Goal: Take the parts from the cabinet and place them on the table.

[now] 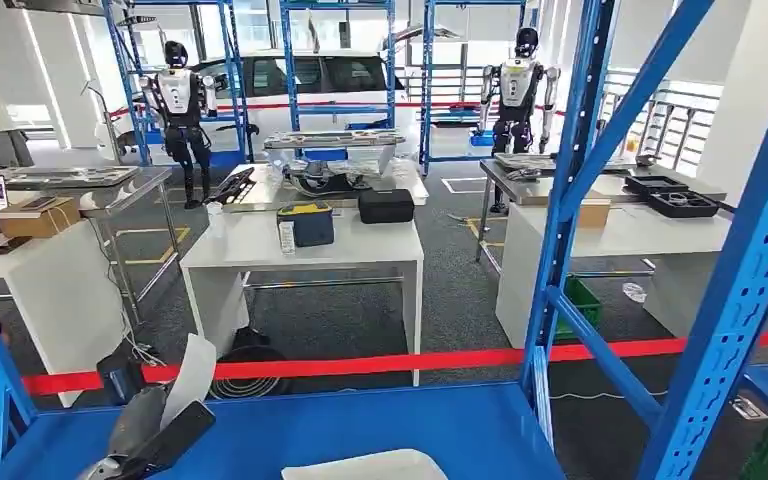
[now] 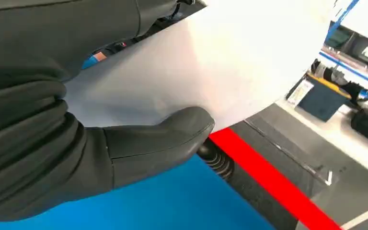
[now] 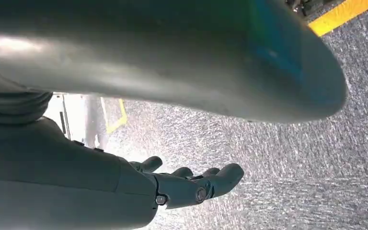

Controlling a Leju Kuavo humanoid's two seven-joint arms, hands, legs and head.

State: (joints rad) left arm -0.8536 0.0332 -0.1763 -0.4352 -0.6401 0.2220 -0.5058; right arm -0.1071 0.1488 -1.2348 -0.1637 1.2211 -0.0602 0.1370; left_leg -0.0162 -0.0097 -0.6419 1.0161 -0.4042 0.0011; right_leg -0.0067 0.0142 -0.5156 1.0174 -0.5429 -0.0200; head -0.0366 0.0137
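Workshop floor beyond the blue cabinet shelf, head view: white tables, a red barrier tape, other humanoids at racks. My left hand sits low at the shelf's left front with a white sheet-like part standing up from it. A second white part lies on the shelf at the near edge. Risk, as I judge it: the tall flat part could catch the blue upright when I withdraw.

Left wrist view: my thumb presses the white part's face; the opposing fingers are hidden behind it, so I read this as a pinch near one edge only. A thin pinch like that could let the part pivot or slip during carrying.

Right wrist view: my right hand hangs over grey carpet, fingers apart and nearly straight, holding nothing. It is not placed to support the part if the left grip fails.
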